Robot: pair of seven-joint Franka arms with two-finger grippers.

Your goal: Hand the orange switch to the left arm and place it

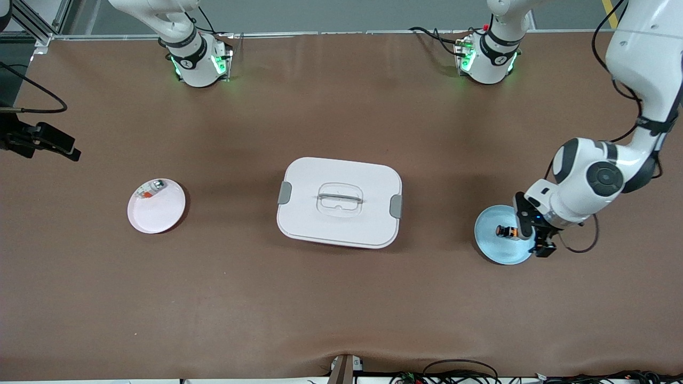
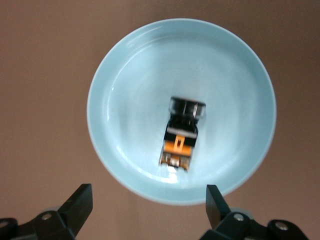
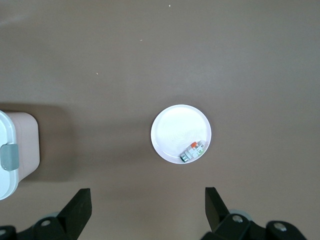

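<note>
The orange switch point(image 1: 507, 231) point(image 2: 181, 135) lies on its side on a light blue plate point(image 1: 492, 242) point(image 2: 125, 75) near the left arm's end of the table. My left gripper point(image 1: 534, 235) point(image 2: 148, 200) hangs just above that plate's edge, open, with nothing between its fingers and the switch free of them. The white box point(image 1: 339, 202) point(image 3: 10, 150) with grey latches stands shut at the table's middle. My right gripper point(image 3: 148, 200) is open and empty, high above the table near a pink plate; it shows at the left edge of the front view.
The pink plate point(image 1: 156, 210) point(image 3: 172, 130) sits toward the right arm's end of the table and holds a small clear-and-silver part point(image 1: 151, 189) point(image 3: 192, 151) with a red-orange bit. Bare brown table surrounds the box and both plates.
</note>
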